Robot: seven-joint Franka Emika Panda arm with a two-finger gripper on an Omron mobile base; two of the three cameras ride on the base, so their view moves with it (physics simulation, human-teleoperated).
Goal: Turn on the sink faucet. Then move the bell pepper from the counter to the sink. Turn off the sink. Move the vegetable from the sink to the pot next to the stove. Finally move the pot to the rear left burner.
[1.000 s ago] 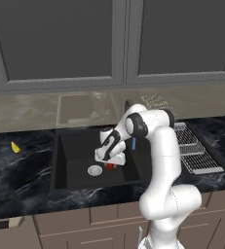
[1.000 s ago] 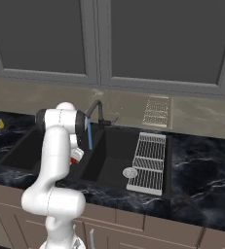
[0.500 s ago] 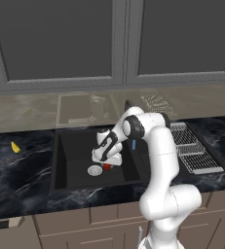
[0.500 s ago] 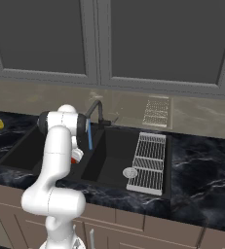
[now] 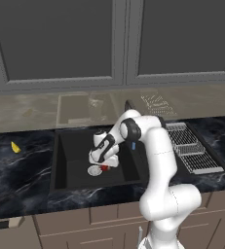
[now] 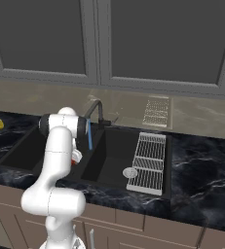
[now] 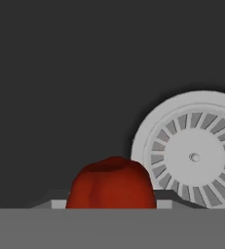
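left base view, hidden: end effector point(image 5: 104, 166) sits low in the sink point(image 5: 65, 146) left basin, its fingertips covered by the white hand; the finger gap can't be made out here.
left base view, pepper: only a red sliver of the bell pepper point(image 5: 104, 168) shows under the hand, just beside the round silver drain point(image 5: 94, 170).
left base view, around: yellow wedge point(image 5: 15, 147) lies on the worktop point(image 5: 16, 170) well left of the basin; wire rack point(image 5: 189, 148) is on the right side; the sink faucet is mostly behind the arm's elbow.
right base view, hidden: the arm's upright link blocks the left basin; end effector is behind it, state can't be told here.
right base view, pepper: small red bit of the bell pepper point(image 6: 76, 159) peeks out beside the arm, low in the left basin.
right base view, around: sink faucet point(image 6: 95, 110) arches dark grey behind the divider; second drain and the wire rack are in the right basin; yellow wedge at far left on the worktop.
hand view, pepper: bell pepper sits bottom centre, lumpy bright red with a dimpled top, lower part hidden behind the grey gripper, on the black basin floor.
hand view, end effector: grey fingertips point(image 7: 46, 202) peek out on either side of the pepper, apart with the pepper between; contact can't be confirmed, so clamped or not can't be told.
hand view, around: silver drain with radial slots is just right of the pepper, its right edge cut off.
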